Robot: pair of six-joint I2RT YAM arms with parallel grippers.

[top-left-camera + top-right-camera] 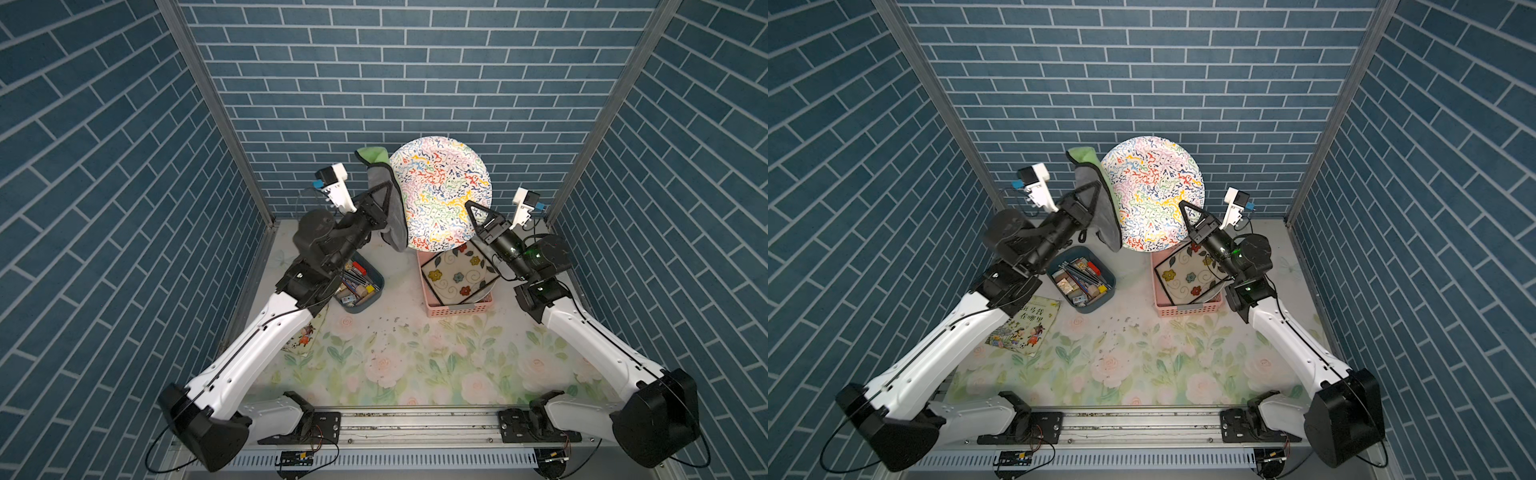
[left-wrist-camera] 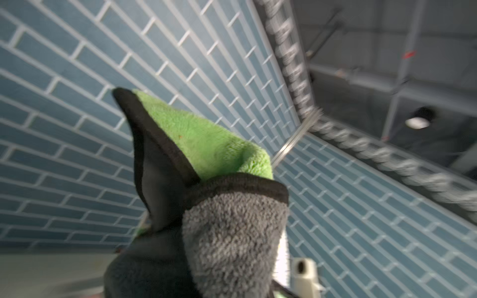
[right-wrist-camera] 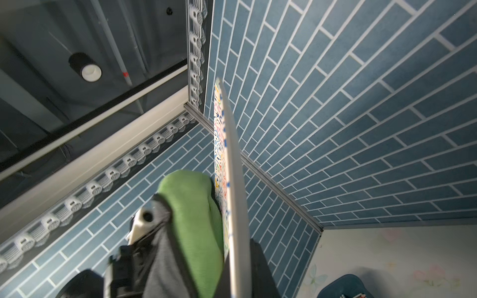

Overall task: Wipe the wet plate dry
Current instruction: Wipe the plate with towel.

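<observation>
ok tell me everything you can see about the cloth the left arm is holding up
The cloth is a plush, microfibre-looking towel, grey on one face, bright green on the other, with a dark hem. It is held upright in the air, bunched and clamped in the shut left gripper, its top corner curling over to show green and its lower end hanging free. In the right wrist view its green face lies against the patterned face of the plate, near that plate's rim.

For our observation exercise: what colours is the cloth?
The cloth is green one side, grey the other, black-edged; best in the left wrist view.
</observation>
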